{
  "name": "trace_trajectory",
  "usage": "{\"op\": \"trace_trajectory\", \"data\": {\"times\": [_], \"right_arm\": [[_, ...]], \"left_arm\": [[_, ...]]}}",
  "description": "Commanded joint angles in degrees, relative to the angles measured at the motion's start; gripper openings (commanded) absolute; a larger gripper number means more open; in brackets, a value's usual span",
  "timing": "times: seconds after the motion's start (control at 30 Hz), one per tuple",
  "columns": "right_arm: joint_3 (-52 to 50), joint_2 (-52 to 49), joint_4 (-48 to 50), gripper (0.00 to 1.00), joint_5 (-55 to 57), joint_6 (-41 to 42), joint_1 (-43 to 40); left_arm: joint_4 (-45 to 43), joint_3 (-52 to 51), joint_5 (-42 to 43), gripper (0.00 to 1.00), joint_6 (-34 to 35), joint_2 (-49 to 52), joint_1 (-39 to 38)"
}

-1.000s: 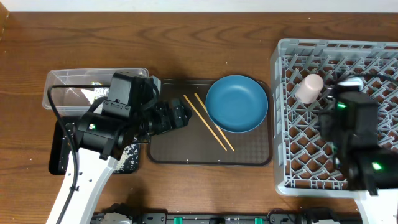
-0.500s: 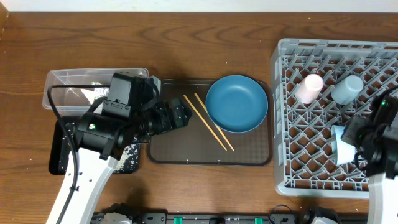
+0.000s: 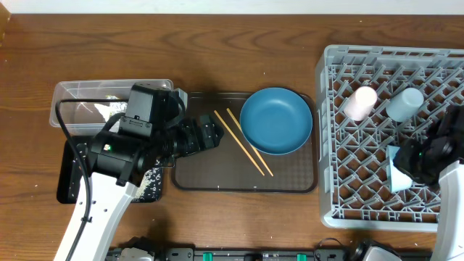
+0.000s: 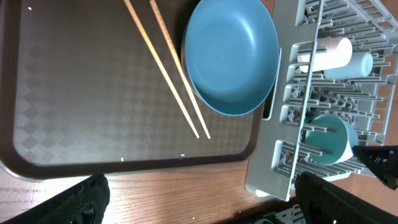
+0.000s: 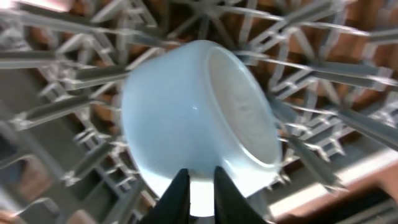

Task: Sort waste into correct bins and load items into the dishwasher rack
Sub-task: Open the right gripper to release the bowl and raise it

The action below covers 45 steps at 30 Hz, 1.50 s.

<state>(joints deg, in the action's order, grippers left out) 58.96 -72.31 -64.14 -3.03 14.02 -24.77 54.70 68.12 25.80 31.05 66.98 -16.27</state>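
The grey dishwasher rack (image 3: 341, 188) stands at the right. A pinkish-white cup (image 3: 360, 102) and a light blue cup (image 3: 404, 103) stand in its far part. My right gripper (image 5: 202, 193) is nearly shut just over the light blue bowl (image 5: 193, 118), which lies tilted on its side among the pegs at the rack's near right (image 3: 396, 171). The blue plate (image 3: 276, 120) and two wooden chopsticks (image 3: 243, 141) lie on the brown serving tray (image 3: 210, 174). My left gripper (image 4: 205, 211) is wide open and empty above that tray's left part.
The clear tub (image 3: 80, 98) stands at the far left with something pale inside. The black tray (image 3: 69, 185) lies in front of it, mostly under my left arm, with white rice grains (image 3: 152, 181) on it. Carrot, tissue and wrapper are not visible.
My right arm has drawn back from the rack's middle to its near right edge, which uncovers the light blue cup. The bowl now shows among the pegs. The left arm has not moved.
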Motion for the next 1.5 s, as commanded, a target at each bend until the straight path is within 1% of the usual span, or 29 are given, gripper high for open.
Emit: {"op": "trace_trajectory", "data": {"times": [0.0,0.1,0.17,0.33,0.7,0.97,1.1,1.2,1.27,1.47], "right_arm": [[-0.33,-3.06,0.04,0.20,-9.25,-3.13,-0.37],[-0.33,-3.45,0.87,0.31,-12.96,-5.57,-0.37],[-0.33,-3.45,1.70,0.36,-13.81,-5.99,-0.39],[-0.33,-3.45,2.95,0.46,-13.75,-5.97,-0.35],[-0.85,-3.56,3.06,0.55,-13.70,-5.95,-0.28],[-2.03,-5.84,2.29,0.61,-13.55,-5.95,0.50],[-2.03,-6.38,0.50,0.63,-14.86,-5.97,1.25],[-1.90,-6.34,0.04,0.64,-17.86,-6.14,1.90],[-1.27,-6.34,0.00,0.71,-19.98,-7.52,2.10],[4.59,-6.32,-2.25,0.74,-20.57,-9.90,2.56]], "left_arm": [[0.11,0.70,0.55,0.98,-0.79,0.00,0.24],[0.11,0.70,0.55,0.98,-0.79,0.00,0.24],[0.11,0.70,0.55,0.98,-0.79,0.00,0.24],[0.11,0.68,0.55,0.98,-0.79,0.00,0.24],[0.11,0.70,0.55,0.98,-0.79,0.00,0.24],[0.11,0.70,0.55,0.98,-0.79,0.00,0.24],[0.11,0.70,0.55,0.98,-0.79,0.00,0.24],[0.11,0.70,0.55,0.98,-0.79,0.00,0.24],[0.11,0.70,0.55,0.98,-0.79,0.00,0.24],[0.11,0.70,0.55,0.98,-0.79,0.00,0.24]]}}
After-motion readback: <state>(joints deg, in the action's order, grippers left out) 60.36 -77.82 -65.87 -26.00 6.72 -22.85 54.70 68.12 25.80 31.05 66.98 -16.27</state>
